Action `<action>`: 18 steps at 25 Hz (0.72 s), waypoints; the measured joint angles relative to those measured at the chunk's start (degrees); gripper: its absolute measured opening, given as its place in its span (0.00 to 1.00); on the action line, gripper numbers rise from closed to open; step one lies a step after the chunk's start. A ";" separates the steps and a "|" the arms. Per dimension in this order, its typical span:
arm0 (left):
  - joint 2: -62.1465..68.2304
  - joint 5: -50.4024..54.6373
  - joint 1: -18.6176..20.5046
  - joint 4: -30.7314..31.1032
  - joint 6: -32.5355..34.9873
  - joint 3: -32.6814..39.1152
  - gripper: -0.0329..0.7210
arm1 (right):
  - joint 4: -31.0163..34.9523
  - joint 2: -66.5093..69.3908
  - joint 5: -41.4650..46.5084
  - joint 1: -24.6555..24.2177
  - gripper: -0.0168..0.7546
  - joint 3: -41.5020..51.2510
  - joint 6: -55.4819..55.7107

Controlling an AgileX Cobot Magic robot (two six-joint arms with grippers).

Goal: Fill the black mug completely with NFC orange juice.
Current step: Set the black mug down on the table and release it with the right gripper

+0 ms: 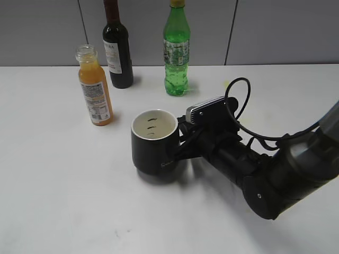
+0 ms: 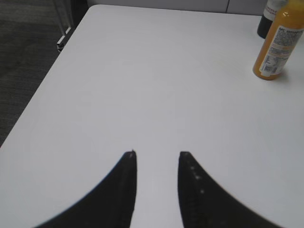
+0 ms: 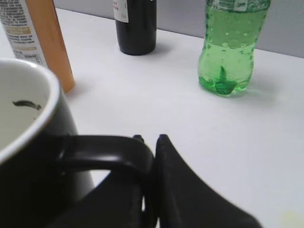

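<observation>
Right gripper [image 3: 149, 142]: fingers pinched on the handle of the black mug [image 1: 154, 142], nearly no gap between the tips in the right wrist view. Mug upright just above the table [image 1: 63, 201], white inside looks empty apart from a few dark marks.

Left gripper [image 2: 156, 156]: fingers apart, nothing between them, over bare table well to the mug's left.

NFC orange juice [image 1: 94, 87] is in its clear bottle, cap off, standing behind-left of the mug, apart from it. Wine bottle [image 1: 117, 45] and green soda bottle [image 1: 176, 50] are further behind the mug.

Step, as I read it: mug secured, no pour begun. Next: left takes the juice bottle by the body, carries it over the mug rim, tilts slowly.
</observation>
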 joint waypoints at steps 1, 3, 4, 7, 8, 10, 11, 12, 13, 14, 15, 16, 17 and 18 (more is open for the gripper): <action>0.00 0.00 0.00 0.00 0.00 0.00 0.36 | 0.68 0.94 0.00 0.54 0.06 -0.74 -0.31; 0.00 0.00 0.00 0.00 0.00 0.00 0.36 | 1.84 2.58 0.00 1.26 0.06 -2.06 -0.42; 0.00 0.00 0.00 0.00 0.00 0.00 0.36 | 2.37 3.27 0.00 1.50 0.06 -2.35 -0.49; 0.00 0.00 0.00 0.00 0.00 0.00 0.36 | 4.05 4.61 0.05 1.64 0.06 -2.81 -0.61; 0.00 0.00 0.00 0.00 0.00 0.00 0.36 | 4.54 4.96 0.05 1.64 0.06 -2.89 -0.69; 0.00 0.00 0.00 0.00 0.00 0.00 0.36 | 4.72 5.56 -0.51 1.64 0.06 -3.00 -0.63; 0.00 0.00 0.00 0.00 0.00 0.00 0.36 | 4.72 5.72 -0.79 1.64 0.06 -3.06 -0.63; 0.00 0.00 0.00 0.00 0.00 0.00 0.36 | 4.72 5.87 -0.96 1.64 0.06 -3.06 -0.63; 0.00 0.00 0.00 0.00 0.00 0.00 0.36 | 4.72 5.99 -1.15 1.64 0.06 -3.11 -0.63; 0.00 0.00 0.00 0.00 0.00 0.00 0.36 | 4.72 5.99 -1.26 1.70 0.06 -3.11 -0.63; 0.00 0.00 0.00 0.00 0.00 0.00 0.36 | 4.66 5.99 -1.26 1.70 0.06 -3.11 -0.63; 0.00 0.00 0.00 0.00 0.00 0.00 0.36 | 4.59 5.99 -1.31 1.70 0.07 -3.11 -0.63; 0.00 0.00 0.00 0.00 0.00 0.00 0.36 | 4.60 5.99 -1.31 1.70 0.08 -3.11 -0.58; 0.00 0.00 0.00 0.00 0.00 0.00 0.36 | 4.47 5.99 -1.45 1.70 0.09 -3.11 -0.58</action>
